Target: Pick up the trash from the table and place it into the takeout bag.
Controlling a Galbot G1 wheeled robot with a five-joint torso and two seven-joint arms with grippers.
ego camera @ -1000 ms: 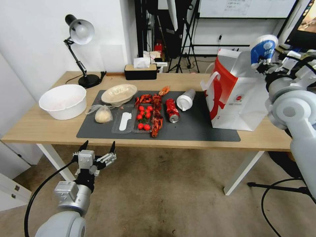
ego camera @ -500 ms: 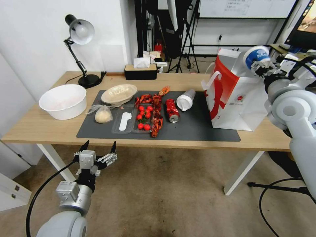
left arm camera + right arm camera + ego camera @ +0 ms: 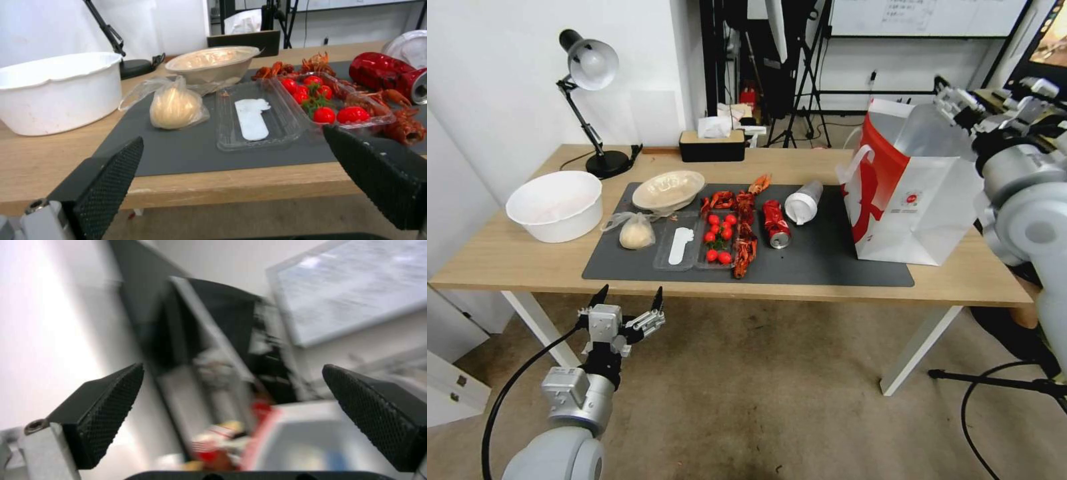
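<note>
Since the white paper cup has left the right gripper [image 3: 990, 107], now spread wide and empty above the takeout bag [image 3: 917, 200], that drop looks done; can't see the cup inside. Left gripper [image 3: 626, 308] hangs wide open in front of the counter [image 3: 507, 257] front edge. Crushed can [image 3: 776, 223], clear cup [image 3: 804, 201], bagged lump [image 3: 636, 233], beige bowl [image 3: 668, 189] lie on the grey mat [image 3: 827, 257]. Lamp [image 3: 589, 67] rear left

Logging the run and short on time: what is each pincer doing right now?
Left pincer: open, empty, in front of the table's front edge.
Right pincer: open, empty, above the takeout bag.
</note>
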